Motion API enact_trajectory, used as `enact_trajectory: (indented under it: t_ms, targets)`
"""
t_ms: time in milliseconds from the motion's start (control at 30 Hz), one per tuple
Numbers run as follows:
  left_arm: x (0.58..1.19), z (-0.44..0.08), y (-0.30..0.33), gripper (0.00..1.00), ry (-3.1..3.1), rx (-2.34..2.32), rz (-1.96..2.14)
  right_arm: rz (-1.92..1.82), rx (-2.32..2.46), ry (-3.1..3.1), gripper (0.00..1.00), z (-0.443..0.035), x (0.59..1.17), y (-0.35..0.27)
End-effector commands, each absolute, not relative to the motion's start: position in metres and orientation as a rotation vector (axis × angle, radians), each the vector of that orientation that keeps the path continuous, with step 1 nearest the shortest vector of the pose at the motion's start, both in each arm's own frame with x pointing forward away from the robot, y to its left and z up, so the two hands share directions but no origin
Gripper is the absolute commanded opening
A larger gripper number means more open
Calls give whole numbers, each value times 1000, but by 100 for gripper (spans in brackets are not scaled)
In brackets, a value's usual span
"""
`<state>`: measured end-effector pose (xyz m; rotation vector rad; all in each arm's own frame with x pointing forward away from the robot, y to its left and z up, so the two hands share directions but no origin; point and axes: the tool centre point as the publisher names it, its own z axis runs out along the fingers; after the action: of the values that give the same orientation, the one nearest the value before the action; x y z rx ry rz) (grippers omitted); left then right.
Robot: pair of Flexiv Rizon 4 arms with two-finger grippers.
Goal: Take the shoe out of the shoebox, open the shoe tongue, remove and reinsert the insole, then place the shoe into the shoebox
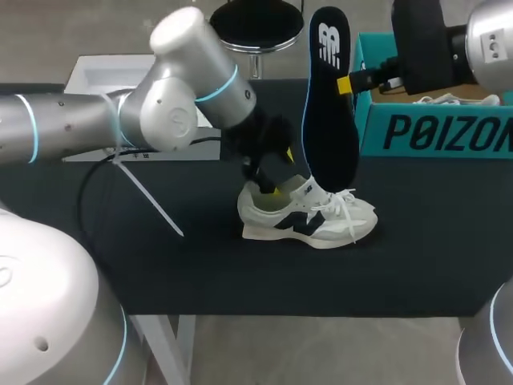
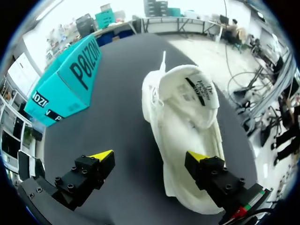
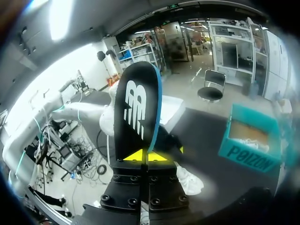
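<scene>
Below the right claw (image 1: 346,83) hangs the insole (image 1: 330,104), clenched by its edge near the logo end, its long axis close to upright and leaning a little. The toe end points down and hangs in the air well above the white sneaker (image 1: 309,223). The sneaker lies on its sole on the black bench (image 1: 208,265), outside the teal shoebox (image 1: 433,132), which stands beyond and beside the right claw. The left claw (image 2: 150,157) sits at the heel, released: one finger (image 2: 206,168) over the heel collar, the other out over bare bench, grasping nothing. From it the sneaker runs straight ahead, heel nearest, toe farthest. Judged from this, reinsertion turns on tipping the insole's axis down toward the sneaker's own, toe end leading forward, while the nearer left claw steadies the heel
</scene>
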<state>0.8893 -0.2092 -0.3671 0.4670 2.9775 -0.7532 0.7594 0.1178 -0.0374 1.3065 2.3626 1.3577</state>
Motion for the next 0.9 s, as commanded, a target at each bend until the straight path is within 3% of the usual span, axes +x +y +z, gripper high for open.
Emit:
enact_trajectory:
  t_ms: [33, 300, 333, 367, 900]
  targets:
    - [891, -391, -225, 100, 2978, 456, -745, 1355, 1310, 2361, 0, -39, 762, 121]
    - [889, -407, -229, 100, 3018, 433, -747, 1355, 1310, 2361, 0, -39, 762, 121]
    - [888, -408, -230, 4, 3018, 432, -765, 1355, 1310, 2361, 0, -39, 762, 121]
    - [887, -409, -230, 0, 3019, 434, -758, 1355, 1310, 2361, 0, -39, 762, 121]
    - [886, -400, -221, 0, 3026, 554, -796, 1355, 1310, 2361, 0, -39, 762, 121]
